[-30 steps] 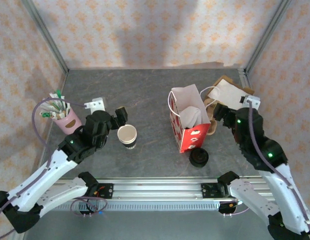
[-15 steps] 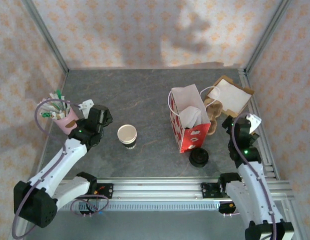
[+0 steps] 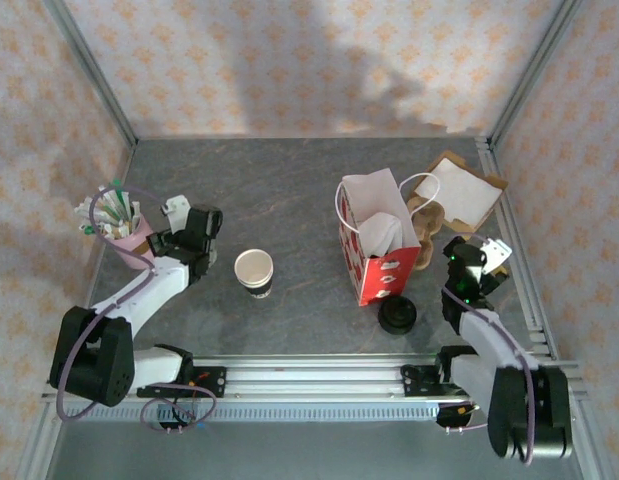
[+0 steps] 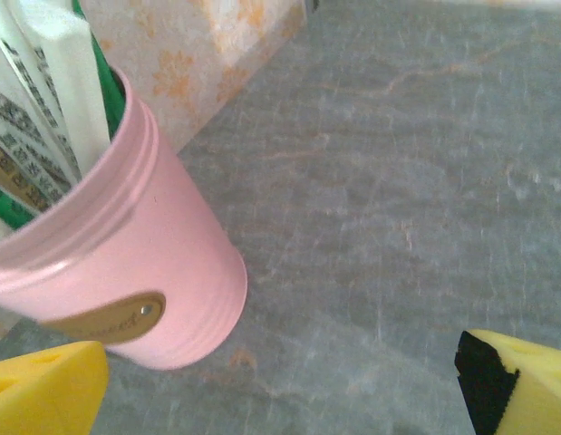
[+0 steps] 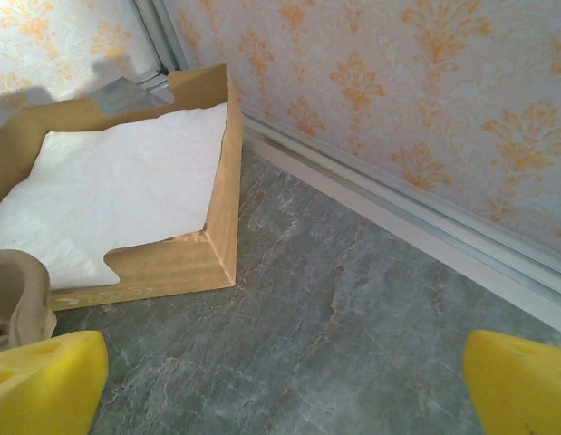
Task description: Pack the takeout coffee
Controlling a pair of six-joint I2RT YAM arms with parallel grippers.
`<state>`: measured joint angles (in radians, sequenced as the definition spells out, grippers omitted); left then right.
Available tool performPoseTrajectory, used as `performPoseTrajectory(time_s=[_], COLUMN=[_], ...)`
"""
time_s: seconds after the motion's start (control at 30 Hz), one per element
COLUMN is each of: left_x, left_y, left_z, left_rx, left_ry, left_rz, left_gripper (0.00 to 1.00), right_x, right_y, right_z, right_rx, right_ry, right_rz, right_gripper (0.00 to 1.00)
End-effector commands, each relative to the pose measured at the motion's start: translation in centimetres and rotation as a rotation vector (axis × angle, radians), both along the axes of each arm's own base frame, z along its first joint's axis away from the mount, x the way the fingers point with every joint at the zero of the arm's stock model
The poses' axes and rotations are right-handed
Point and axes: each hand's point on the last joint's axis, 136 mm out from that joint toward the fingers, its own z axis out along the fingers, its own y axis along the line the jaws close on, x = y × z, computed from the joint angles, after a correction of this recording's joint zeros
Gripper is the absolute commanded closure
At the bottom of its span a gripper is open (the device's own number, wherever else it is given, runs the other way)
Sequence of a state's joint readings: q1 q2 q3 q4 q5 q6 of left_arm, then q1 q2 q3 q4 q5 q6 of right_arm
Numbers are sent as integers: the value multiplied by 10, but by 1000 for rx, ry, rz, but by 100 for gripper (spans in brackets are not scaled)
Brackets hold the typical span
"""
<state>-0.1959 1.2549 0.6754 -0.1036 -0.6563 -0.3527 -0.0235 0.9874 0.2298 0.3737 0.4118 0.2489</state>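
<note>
Both arms folded back. Left fingers [image 4: 44, 390] and right fingers [image 5: 44, 381] gape wide, empty. Small dark paper cup [image 3: 254, 268], cream inside, stands lidless on the grey desk [image 3: 309, 180]; grip it softly, kept upright

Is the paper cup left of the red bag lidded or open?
Open: the paper cup shows its cream inside, with no lid on top.
</note>
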Motion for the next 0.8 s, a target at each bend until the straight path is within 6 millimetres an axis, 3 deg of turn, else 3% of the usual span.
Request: performPoseTrajectory(time_s=[0.0,0.07,0.2,0.47,0.77], left_x=[-3,-8,1,25,31], left_y=[21,34,41,18,7], left_z=[16,6,-13,-25,-32], left_rx=[56,26,-22,-39,-21], left_ry=[-154,-217,-217,-229,-238], left_rz=[86,121,60,-141,-199], left_gripper=[0,0,0,0,0], right_x=[15,24,43,68,66], right_y=[-5,-5,0,30,35], right_z=[16,18,12,5,5], right_rx=[-10,-24,-37,-83,-90], right_ry=[-117,-126,-117,-95,-118], right_rz=[-32,-18,26,215,251], right_gripper=[0,0,0,1,1])
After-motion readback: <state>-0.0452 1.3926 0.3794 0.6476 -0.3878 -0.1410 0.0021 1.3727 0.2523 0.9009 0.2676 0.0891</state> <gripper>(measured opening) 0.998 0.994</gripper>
